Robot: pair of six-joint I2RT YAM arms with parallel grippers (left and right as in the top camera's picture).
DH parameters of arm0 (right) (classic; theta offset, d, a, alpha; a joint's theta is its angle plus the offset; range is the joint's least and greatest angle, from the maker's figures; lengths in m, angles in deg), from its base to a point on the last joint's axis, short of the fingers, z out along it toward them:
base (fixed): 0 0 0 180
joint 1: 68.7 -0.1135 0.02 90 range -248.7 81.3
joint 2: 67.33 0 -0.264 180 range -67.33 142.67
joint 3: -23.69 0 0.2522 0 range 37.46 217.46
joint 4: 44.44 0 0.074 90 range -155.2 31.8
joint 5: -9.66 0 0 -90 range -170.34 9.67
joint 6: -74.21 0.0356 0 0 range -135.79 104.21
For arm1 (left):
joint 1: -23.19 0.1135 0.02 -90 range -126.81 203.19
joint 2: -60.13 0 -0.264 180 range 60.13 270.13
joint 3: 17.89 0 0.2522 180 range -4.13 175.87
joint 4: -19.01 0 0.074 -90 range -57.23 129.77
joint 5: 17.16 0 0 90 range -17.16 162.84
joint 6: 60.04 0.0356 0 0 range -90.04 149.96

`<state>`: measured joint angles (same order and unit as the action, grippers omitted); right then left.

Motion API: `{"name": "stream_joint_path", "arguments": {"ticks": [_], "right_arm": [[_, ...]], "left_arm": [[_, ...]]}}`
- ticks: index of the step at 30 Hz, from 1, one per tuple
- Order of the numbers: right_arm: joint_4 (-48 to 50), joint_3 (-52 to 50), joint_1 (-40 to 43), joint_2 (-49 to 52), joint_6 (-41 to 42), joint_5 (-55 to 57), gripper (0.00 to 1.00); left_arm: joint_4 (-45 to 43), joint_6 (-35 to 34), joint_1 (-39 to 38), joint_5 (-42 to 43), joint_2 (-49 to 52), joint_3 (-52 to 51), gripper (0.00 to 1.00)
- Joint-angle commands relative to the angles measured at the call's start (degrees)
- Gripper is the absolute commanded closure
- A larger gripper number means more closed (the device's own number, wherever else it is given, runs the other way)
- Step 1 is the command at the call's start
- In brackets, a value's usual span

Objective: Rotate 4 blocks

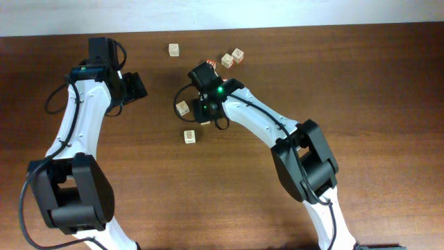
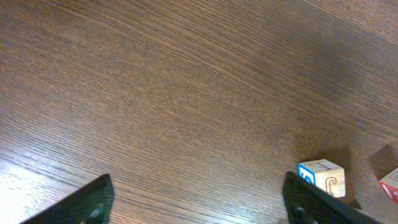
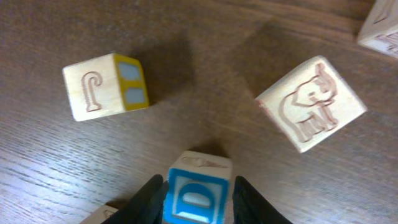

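The right gripper (image 3: 198, 186) was closing on the blue-faced block (image 3: 196, 198) on the desk (image 3: 205, 93). A yellow-sided block (image 3: 106, 86) and an elephant block (image 3: 311, 104) sat near ahead, well apart, with bare wood between them. The left gripper (image 2: 196, 202) hung with its fingers wide apart over open desk, a blue-sided block (image 2: 322, 177) just beside one finger.

- The tabletop (image 1: 361, 76) was dark brown wood with fine grain.
- A lone block (image 1: 173, 49) lay near its far edge.
- Two marked blocks (image 1: 227, 60) (image 1: 238, 55) sat just beside each other, with a red block (image 1: 210, 64) near them.
- In the right wrist view, a yellow-sided block (image 3: 106, 85) and an elephant block (image 3: 311, 104) lay well apart.
- A blue block (image 3: 196, 190) sat nearer than both.
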<state>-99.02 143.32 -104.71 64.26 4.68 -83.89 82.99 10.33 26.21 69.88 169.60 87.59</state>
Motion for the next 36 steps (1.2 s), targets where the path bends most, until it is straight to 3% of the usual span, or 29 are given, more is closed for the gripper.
{"name": "stream_joint_path", "arguments": {"ticks": [1, 6, 9, 15, 26, 36], "right_arm": [[-0.2, 0.5, -1.2, 0.2, -0.4, 2.6, 0.63], [-0.8, 0.4, -1.2, 0.9, 0.8, 3.1, 0.63], [-2.2, 0.4, -1.2, 0.9, 2.3, 3.7, 0.70], [-4.8, 0.7, -1.2, 0.9, 4.1, 1.8, 0.74], [-13.7, 1.0, -1.2, 0.9, 8.4, -5.6, 0.74], [-15.5, 1.0, -1.2, 0.9, 10.1, -11.1, 0.75]], "left_arm": [[0.5, -0.4, 0.0, 0.2, 0.5, 0.3, 0.14], [1.2, -0.4, 0.0, 0.2, 0.5, 0.3, 0.14], [1.3, -0.4, 0.0, 0.2, 0.5, 0.3, 0.14], [1.3, -0.4, 0.0, 0.2, 0.5, 0.3, 0.13], [1.3, -0.4, 0.0, 0.2, 0.5, 0.3, 0.13], [1.3, -0.4, 0.0, 0.2, 0.5, 0.3, 0.13]]}}
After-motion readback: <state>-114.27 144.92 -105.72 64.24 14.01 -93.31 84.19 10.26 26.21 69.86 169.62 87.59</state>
